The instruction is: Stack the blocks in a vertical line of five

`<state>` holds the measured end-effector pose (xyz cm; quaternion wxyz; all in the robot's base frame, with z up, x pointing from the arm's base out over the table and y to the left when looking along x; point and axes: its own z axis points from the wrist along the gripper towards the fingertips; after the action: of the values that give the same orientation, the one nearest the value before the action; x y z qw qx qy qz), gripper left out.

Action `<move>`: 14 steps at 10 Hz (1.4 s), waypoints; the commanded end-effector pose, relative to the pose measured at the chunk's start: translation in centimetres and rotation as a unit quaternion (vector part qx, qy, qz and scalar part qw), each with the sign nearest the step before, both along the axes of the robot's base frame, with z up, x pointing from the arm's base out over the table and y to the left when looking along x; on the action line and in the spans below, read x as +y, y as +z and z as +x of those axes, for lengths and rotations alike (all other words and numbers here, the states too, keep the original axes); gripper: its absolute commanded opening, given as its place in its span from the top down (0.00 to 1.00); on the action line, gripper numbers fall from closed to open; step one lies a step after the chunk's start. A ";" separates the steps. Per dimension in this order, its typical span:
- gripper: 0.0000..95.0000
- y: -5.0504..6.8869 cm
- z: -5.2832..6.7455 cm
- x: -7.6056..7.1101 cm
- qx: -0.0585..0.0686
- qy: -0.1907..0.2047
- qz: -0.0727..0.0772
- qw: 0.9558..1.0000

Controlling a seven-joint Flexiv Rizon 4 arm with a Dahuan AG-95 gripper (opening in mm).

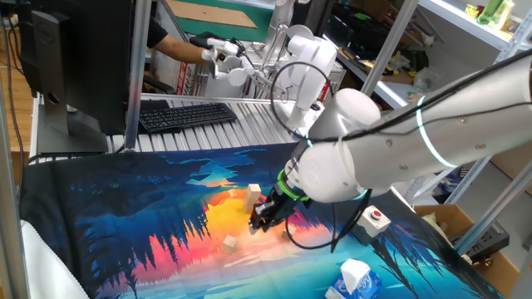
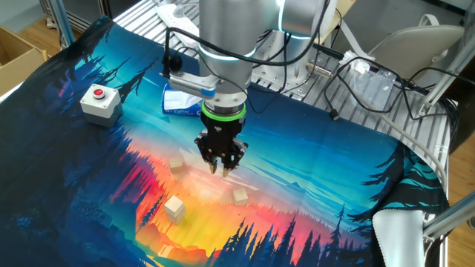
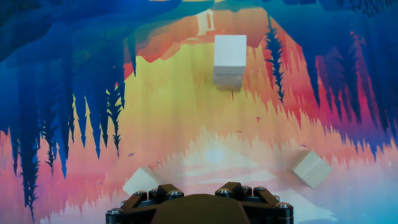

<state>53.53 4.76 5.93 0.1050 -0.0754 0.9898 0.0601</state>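
Wood, pale tan and plain, makes up every one of the blocks. In the hand view a stack of two stands upright ahead of the pincer, well apart from it. One loose block lies near the pincer on one side. Another loose block lies just beside it on the other, partly cut off by the pincer's body. That makes four I can count; a fifth is not plainly visible anywhere.

I judge these cubes to be light, stiff and hard, with no give under pressure and little risk of damage. Smooth faces may slide a little, so the sensible hold is on two opposite flat sides, squarely and near mid-height. A hold on the corners would likely twist the cube. Small and light as they are, a nudge would likely shift them, and the stack would topple easily.

From the other fixed view, the pincer points steeply down, its tips low over the sunset-printed mat that covers the surface. The jaws look drawn fairly close. They hold nothing and do not touch the mat; the gap between the dark fingers is empty.
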 end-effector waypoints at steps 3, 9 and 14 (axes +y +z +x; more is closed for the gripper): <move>1.00 0.1 0.0 0.0 -0.011 0.022 0.014 1.000; 1.00 0.1 0.0 0.0 0.006 -0.001 0.014 1.000; 0.20 0.2 0.0 0.1 0.024 -0.057 0.030 0.998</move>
<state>53.60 4.88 6.03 0.0904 -0.0172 0.9923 0.0827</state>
